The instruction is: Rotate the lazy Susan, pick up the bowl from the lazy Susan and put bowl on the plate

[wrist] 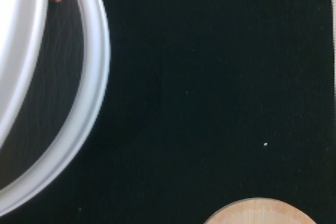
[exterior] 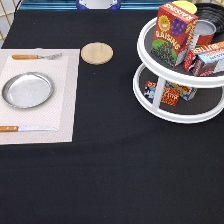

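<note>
Gripper out of the exterior view, state untellable; bowl (exterior: pixel 210 12), upper right on lazy Susan (exterior: pixel 150 37), looks rigid, slippery; grip its rim.

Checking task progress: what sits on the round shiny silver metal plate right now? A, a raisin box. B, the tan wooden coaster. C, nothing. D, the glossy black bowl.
C: the round shiny silver metal plate on the pale placemat shows only its bare surface; no gripper shows in the exterior view.

A red box (exterior: pixel 174 31) on the lazy Susan (exterior: pixel 150 95) top tier reads "RAISINS" beneath a sun face. Beside it, a red carton (exterior: pixel 206 58) shows partial white lettering, "BUTTER". Print on the lower-tier cartons cannot be read.
</note>
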